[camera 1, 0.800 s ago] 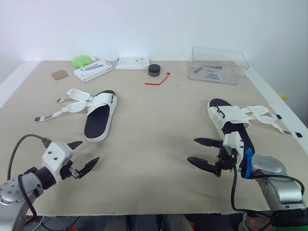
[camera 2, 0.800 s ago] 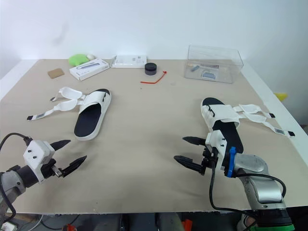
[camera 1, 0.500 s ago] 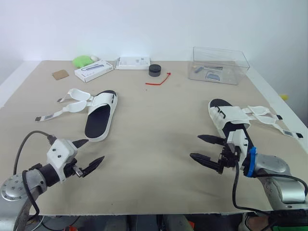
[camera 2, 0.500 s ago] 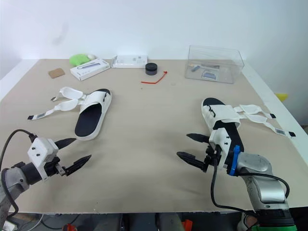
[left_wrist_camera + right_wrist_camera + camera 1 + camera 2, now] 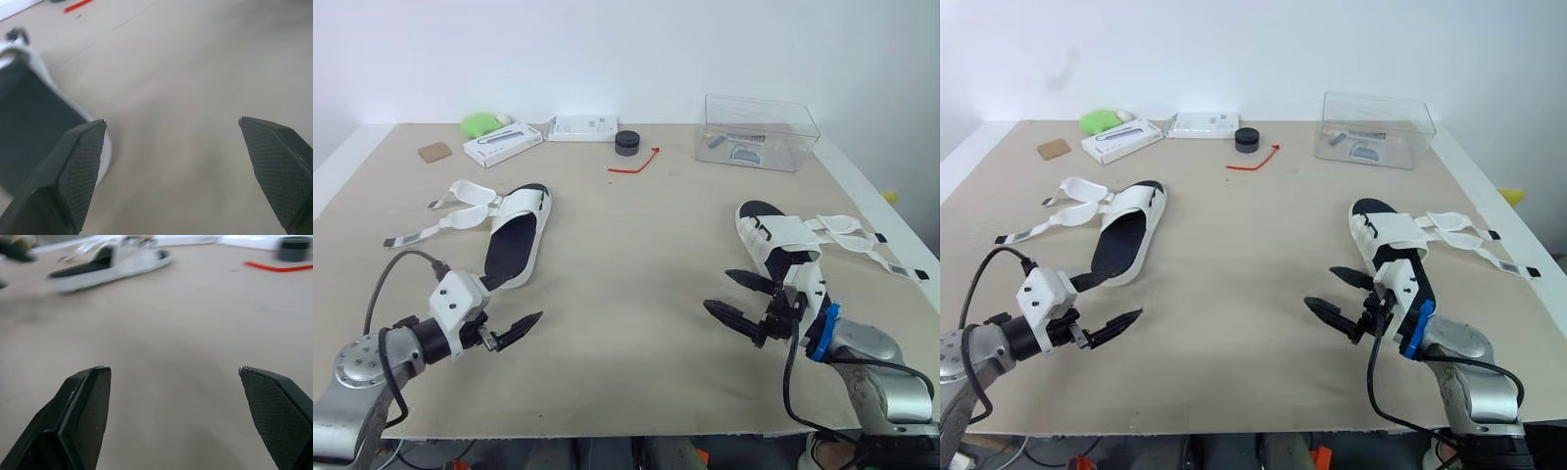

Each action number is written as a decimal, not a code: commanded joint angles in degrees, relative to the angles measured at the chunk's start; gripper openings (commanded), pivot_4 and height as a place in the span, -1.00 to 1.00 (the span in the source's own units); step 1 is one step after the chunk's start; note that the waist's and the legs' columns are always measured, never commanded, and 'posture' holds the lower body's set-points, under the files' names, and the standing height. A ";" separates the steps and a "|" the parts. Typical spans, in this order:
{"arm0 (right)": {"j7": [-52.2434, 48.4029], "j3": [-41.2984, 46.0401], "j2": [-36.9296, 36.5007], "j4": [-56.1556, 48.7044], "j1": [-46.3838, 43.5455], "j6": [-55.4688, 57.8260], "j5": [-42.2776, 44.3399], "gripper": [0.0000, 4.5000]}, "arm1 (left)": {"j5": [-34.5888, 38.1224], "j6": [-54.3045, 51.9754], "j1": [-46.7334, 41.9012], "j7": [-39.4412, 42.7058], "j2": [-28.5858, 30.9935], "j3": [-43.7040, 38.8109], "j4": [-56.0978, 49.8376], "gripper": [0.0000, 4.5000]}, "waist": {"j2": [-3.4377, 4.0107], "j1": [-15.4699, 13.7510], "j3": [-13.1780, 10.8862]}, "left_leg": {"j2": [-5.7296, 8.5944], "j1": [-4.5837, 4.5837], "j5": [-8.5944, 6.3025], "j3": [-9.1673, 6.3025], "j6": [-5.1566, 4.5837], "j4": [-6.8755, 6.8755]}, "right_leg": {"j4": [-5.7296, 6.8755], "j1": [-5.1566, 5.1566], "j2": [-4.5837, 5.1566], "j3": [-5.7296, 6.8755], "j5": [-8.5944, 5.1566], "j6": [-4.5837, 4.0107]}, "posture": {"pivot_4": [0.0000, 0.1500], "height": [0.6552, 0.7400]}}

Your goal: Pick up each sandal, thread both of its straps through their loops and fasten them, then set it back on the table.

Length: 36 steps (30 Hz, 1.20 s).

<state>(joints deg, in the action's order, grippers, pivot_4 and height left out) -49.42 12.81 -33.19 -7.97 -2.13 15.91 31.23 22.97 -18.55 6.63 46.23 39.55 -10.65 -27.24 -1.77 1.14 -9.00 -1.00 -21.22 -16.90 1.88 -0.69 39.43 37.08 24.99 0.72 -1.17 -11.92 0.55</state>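
Note:
Two white sandals with black footbeds lie on the tan table. The left sandal (image 5: 514, 245) has both straps (image 5: 460, 204) undone and spread out to its left. The right sandal (image 5: 781, 250) has its straps (image 5: 860, 238) undone and spread out to its right. My left gripper (image 5: 516, 301) is open just above the table, at the near end of the left sandal (image 5: 29, 132), one finger (image 5: 78, 161) close beside the sole. My right gripper (image 5: 717, 290) is open and empty, low over the table just left of the right sandal's near end.
Along the far edge stand a clear plastic box (image 5: 759, 132), a black round tin (image 5: 627, 142), a red strip (image 5: 634, 164), two white boxes (image 5: 502, 144), a green object (image 5: 478, 123) and a brown card (image 5: 435, 151). Bare table lies between the sandals.
My left gripper has moved forward and to the right, up to the near end of the left sandal. My right gripper has shifted slightly forward. Both sandals stay put.

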 commanded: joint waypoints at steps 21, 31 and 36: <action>22.30 8.84 -0.27 -9.36 -1.93 13.85 -2.32 1.00 | -0.27 1.19 -19.42 6.41 -10.88 23.02 1.40 0.99 | 0.03 0.03 0.01 | 0.10 -0.03 -0.04 0.30 -0.07 0.02 | -0.01 0.07 -0.25 -0.44 0.08 0.22 | 1.00 1.00; 23.96 7.71 0.54 -3.60 -6.47 16.37 -3.15 1.00 | -2.31 1.04 -20.97 1.31 -14.72 22.64 2.80 0.99 | 0.04 0.13 0.01 | 0.05 -0.04 -0.03 0.43 -0.07 0.02 | 0.00 0.01 -0.40 -0.60 0.12 0.24 | 1.00 1.00; 22.59 5.47 0.20 -0.70 -9.18 18.28 -4.05 1.00 | -3.11 1.34 -20.24 -0.09 -14.87 22.76 2.43 0.99 | 0.05 0.07 0.02 | 0.05 -0.01 -0.03 0.46 -0.07 0.02 | 0.00 0.02 -0.40 -0.62 0.14 0.24 | 1.00 1.00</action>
<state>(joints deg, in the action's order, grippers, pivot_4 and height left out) -26.32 18.26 -32.40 -8.48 -10.30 34.06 27.15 20.16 -18.39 -13.77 46.60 24.93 12.79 -23.43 -1.72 1.21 -8.98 -0.96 -21.22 -16.94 2.33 -0.76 39.46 37.07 25.02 0.32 -1.78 -11.79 0.80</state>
